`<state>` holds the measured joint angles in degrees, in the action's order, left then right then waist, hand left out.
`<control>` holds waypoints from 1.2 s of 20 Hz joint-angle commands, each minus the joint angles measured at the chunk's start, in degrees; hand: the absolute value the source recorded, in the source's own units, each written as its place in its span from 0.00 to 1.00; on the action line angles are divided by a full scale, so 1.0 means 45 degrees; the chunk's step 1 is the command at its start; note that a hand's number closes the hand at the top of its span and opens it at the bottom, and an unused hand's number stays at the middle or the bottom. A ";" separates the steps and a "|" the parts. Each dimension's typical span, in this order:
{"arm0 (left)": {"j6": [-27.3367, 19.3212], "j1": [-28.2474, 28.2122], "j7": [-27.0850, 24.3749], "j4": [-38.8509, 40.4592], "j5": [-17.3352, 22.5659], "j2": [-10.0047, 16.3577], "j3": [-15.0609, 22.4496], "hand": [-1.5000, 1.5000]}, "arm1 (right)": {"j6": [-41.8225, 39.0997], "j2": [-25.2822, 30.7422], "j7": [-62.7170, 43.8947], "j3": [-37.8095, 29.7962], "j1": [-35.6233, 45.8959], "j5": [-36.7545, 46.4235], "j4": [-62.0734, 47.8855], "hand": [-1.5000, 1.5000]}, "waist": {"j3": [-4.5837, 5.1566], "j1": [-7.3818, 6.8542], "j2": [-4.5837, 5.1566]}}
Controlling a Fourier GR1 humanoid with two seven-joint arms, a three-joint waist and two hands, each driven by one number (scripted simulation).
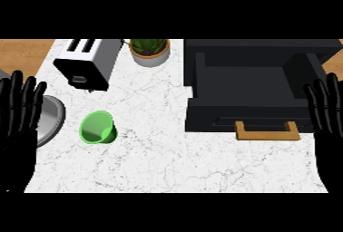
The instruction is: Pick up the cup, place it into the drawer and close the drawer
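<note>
Left of the open drawer [258,88], the cup [98,128] sat untouched on the surface [161,158]; left hand [19,115] and right hand [328,113] rested, fingers straight, holding nothing. Every step looked undone.

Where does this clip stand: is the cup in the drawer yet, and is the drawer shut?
Nothing looks done. The green cup sits on the counter, left of the black drawer, which stands open, its wooden handle toward the robot. Nothing is in hand: the left hand and right hand rest open at the view's edges. Picking up, placing and closing are all left.
</note>
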<state>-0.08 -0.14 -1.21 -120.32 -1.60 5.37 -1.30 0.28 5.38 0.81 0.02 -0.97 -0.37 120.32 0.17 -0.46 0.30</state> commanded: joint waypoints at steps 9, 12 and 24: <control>0.3943 0.0353 0.1637 0.2658 0.6885 0.1588 -0.1565 0.00 | -0.1038 0.0448 -0.1380 0.1004 0.0601 -0.0122 -0.0728 0.00 | -0.0020 0.0039 -0.0010; 0.4628 0.0919 0.0861 0.4603 0.6945 0.1934 -0.2115 0.00 | -0.1460 0.0912 -0.1477 -0.0111 0.1779 -0.0942 -0.1911 0.00 | -0.0032 0.0079 -0.0018; 0.5928 0.2033 -0.2181 1.0225 0.4337 0.2092 -0.2432 0.00 | -0.1443 0.0335 -0.0362 0.0073 0.2527 -0.0184 -0.3196 0.00 | -0.0029 0.0140 -0.0023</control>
<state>24.51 7.72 -4.41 -83.53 22.77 15.44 -12.79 -7.05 8.31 -3.79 -0.90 8.20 -3.93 110.14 0.02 0.13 0.09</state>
